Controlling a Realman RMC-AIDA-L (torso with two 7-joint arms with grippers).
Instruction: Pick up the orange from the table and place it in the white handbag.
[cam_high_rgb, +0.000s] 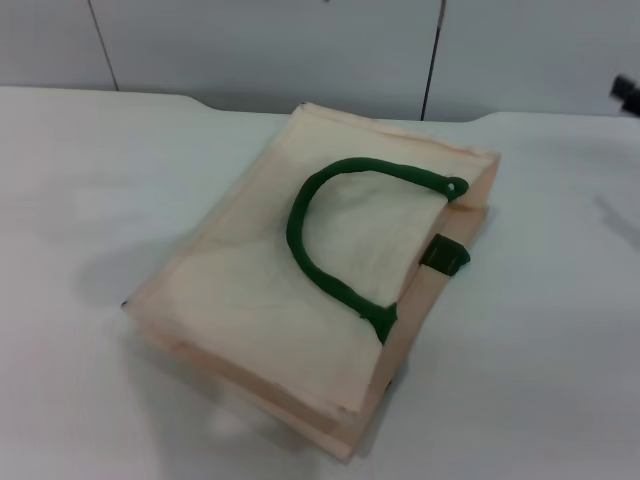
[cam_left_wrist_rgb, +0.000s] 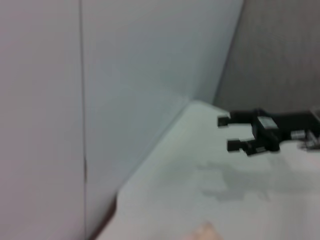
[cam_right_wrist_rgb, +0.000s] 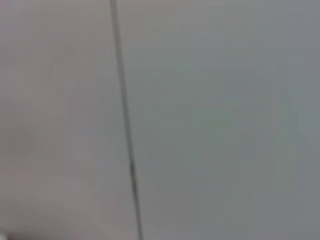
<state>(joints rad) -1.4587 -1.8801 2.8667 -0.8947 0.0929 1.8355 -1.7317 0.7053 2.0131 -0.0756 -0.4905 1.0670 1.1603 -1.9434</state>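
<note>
The white handbag (cam_high_rgb: 300, 290) lies flat on the table (cam_high_rgb: 80, 200); the orange is nowhere in view. The right gripper (cam_left_wrist_rgb: 235, 133) hovers released, empty, over the far table edge. The bag's closed mouth risks blocking any drop.

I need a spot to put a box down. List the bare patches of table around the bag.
Widest bare table lies left of the bag. A second patch lies right of it, bordered far back by the right gripper, jaws open. Only a narrow strip runs between bag and wall. The bag fills the centre.
</note>
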